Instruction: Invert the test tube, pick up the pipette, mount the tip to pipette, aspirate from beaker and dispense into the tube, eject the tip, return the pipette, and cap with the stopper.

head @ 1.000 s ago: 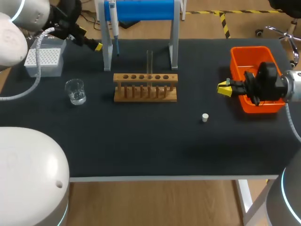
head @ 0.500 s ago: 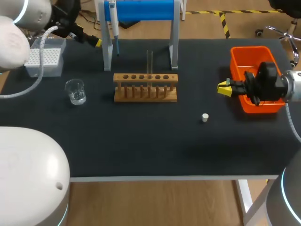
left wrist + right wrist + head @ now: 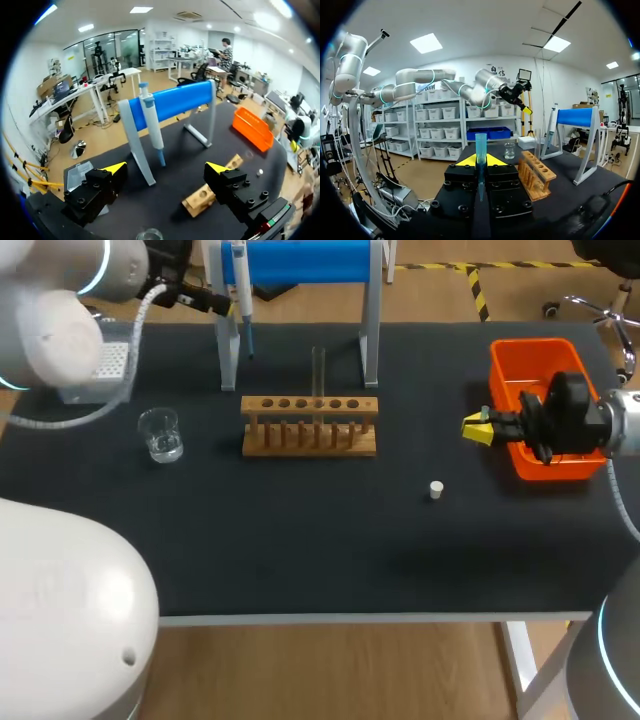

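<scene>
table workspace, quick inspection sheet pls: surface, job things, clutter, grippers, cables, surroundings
surface: black table.
job's things: pipette hanging on blue stand; test tube upright in wooden rack; beaker; tip box; stopper lying apart; orange bin.
clutter: nothing seen.
grippers: left gripper open, pipette ahead of it; right gripper apparently shut on a blue tube, beside the bin.
cables: grey hose along the left arm.
surroundings: lab with shelves, desks and a person.
</scene>
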